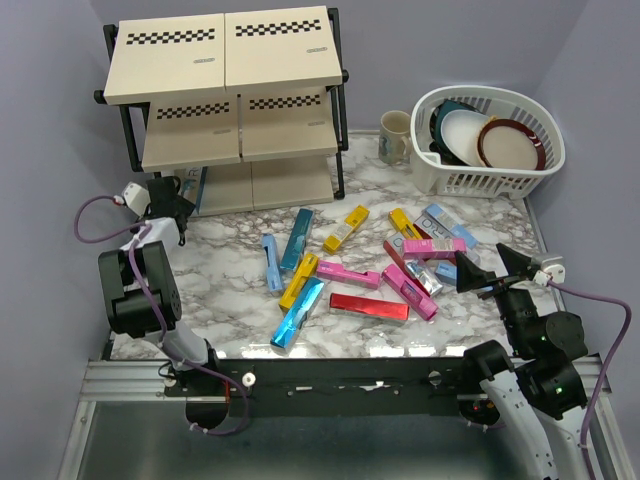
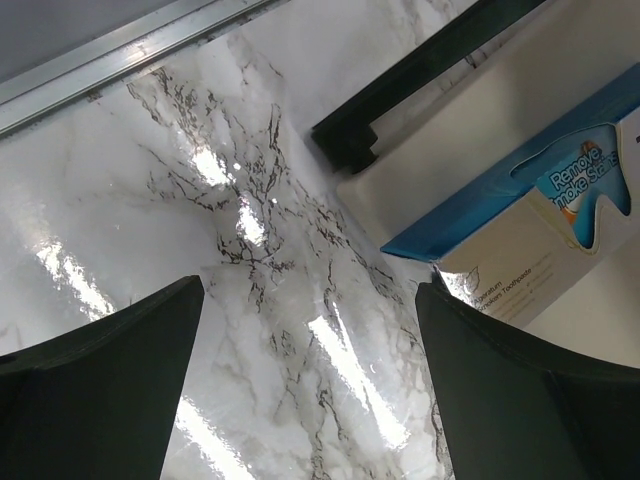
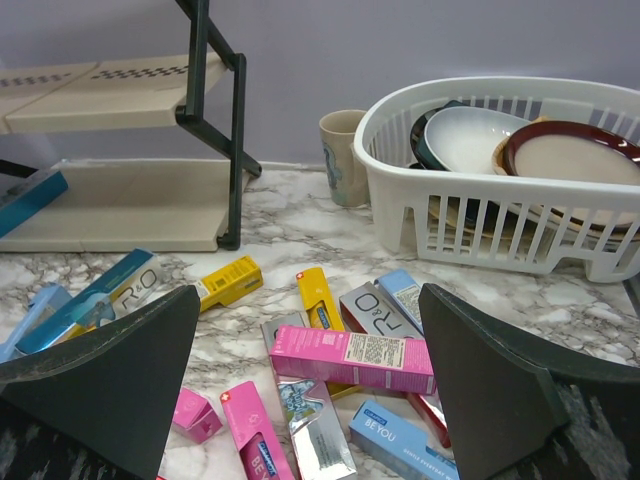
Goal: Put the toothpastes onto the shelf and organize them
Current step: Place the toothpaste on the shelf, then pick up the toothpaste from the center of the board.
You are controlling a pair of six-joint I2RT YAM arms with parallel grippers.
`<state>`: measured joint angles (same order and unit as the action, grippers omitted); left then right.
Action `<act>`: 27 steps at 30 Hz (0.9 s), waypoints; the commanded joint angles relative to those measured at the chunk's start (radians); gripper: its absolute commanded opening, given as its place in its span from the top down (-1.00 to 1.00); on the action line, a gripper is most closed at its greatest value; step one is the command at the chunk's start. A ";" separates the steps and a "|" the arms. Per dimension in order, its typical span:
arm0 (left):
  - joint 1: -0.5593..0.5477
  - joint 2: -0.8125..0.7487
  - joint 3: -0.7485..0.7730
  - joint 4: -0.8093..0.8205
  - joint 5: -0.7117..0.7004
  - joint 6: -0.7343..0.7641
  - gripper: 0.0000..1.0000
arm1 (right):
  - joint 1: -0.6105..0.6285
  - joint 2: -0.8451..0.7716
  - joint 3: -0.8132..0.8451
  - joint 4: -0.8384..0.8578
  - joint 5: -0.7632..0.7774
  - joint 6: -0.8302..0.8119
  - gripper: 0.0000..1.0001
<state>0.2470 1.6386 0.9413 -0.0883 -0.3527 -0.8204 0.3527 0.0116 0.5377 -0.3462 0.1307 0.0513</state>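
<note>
- Left tool (image 1: 168,205) is released, its jaws spread wide with nothing between them. It hovers over bare marble just beside the lower left corner of the shelf (image 1: 225,60).
- Right tool (image 1: 490,268) is also spread wide and grips nothing. It hangs at the right end of the table (image 1: 220,300), facing the scattered cartons.
- Most toothpastes (image 1: 348,272) lie loose on the table in front of the shelf, between the two arms, in pink, yellow, light blue and silver.
- A red carton (image 1: 369,306) and a teal-blue carton (image 1: 297,313) lie nearest the arms' bases.
- Toward the right, several cartons overlap one another.
- One blue-and-white carton (image 2: 520,240) seems to rest on the left end of the shelf's lowest board, close to the left tool. Its far end is cut off.
- A white basket (image 1: 490,140) of dishes (image 1: 462,135) stands at the rear right, with a mug (image 1: 395,135) just beside it.
</note>
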 commanded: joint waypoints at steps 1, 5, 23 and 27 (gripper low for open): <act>0.003 -0.074 -0.021 -0.001 0.030 -0.029 -0.98 | 0.008 -0.285 0.013 -0.004 0.020 -0.010 -1.00; -0.017 -0.232 -0.103 -0.028 0.043 0.001 -0.98 | 0.008 -0.285 0.013 -0.004 0.018 -0.011 -1.00; -0.310 -0.979 -0.354 -0.317 0.287 0.199 -0.98 | 0.006 -0.280 0.005 0.016 -0.019 0.001 -1.00; -0.345 -1.048 -0.374 -0.364 0.336 0.231 -0.98 | 0.008 -0.272 0.004 0.018 -0.010 -0.001 -1.00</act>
<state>-0.0635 0.6434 0.5884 -0.3641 -0.1131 -0.6498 0.3542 0.0116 0.5377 -0.3447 0.1223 0.0517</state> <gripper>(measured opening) 0.990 0.998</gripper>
